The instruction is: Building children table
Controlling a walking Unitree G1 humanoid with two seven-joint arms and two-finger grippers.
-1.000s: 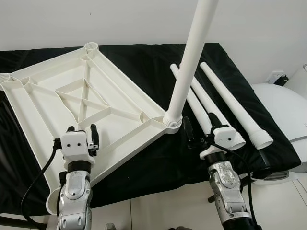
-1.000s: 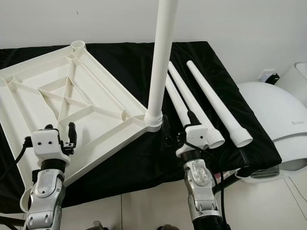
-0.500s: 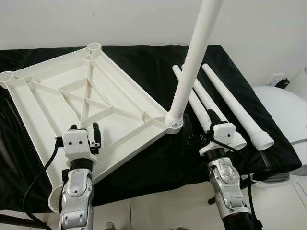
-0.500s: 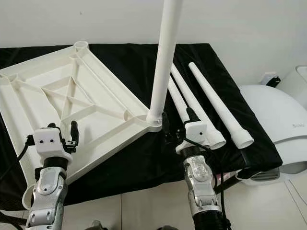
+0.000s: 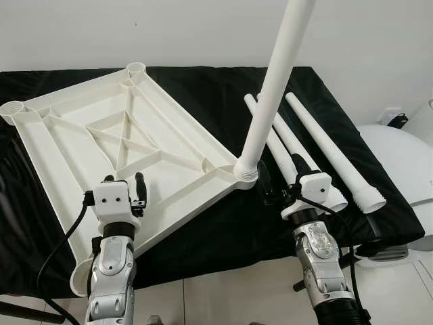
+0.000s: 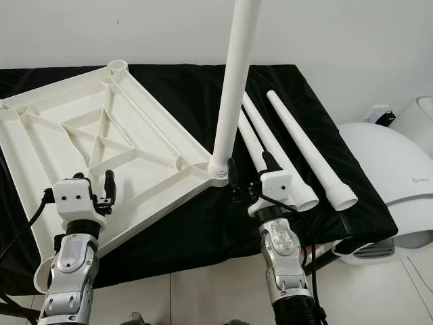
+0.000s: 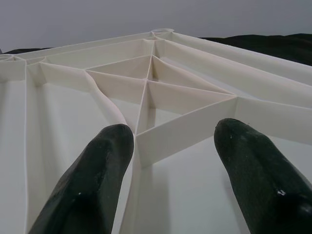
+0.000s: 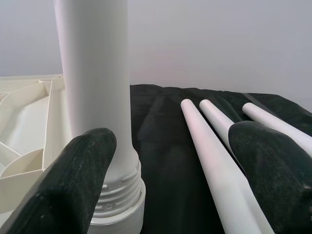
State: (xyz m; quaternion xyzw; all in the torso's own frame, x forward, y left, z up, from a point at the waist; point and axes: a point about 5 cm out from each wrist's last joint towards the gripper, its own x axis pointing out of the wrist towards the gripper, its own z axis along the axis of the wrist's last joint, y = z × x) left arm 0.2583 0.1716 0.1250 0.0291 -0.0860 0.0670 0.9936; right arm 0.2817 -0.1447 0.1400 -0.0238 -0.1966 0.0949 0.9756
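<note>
left eye view: white plastic tabletop, upside down, ribbed underside up, lying on black cloth over the bench; one corner overhanging the near edge by the left arm. round leg sockets at corners, two far ones empty.
fitted leg: white tube, standing upright in the near right corner socket, threaded collar seated at its base, top running out of frame.
loose legs, three, white, lying side by side on the cloth right of the fitted one: outer leg apart from the other two; middle leg and inner leg close together, wide threaded ends toward the robot.
left claw: released, fingers spread, hovering just above the ribbed underside near the tabletop's near edge, one rib running between the fingers; grasping nothing.
right claw: released, fingers spread wide, positioned near the base of the fitted leg, with the collar beside one finger and the loose legs beside the other; no contact visible.
white rounded appliance: on the floor, right of the bench.
white wall behind.
</note>
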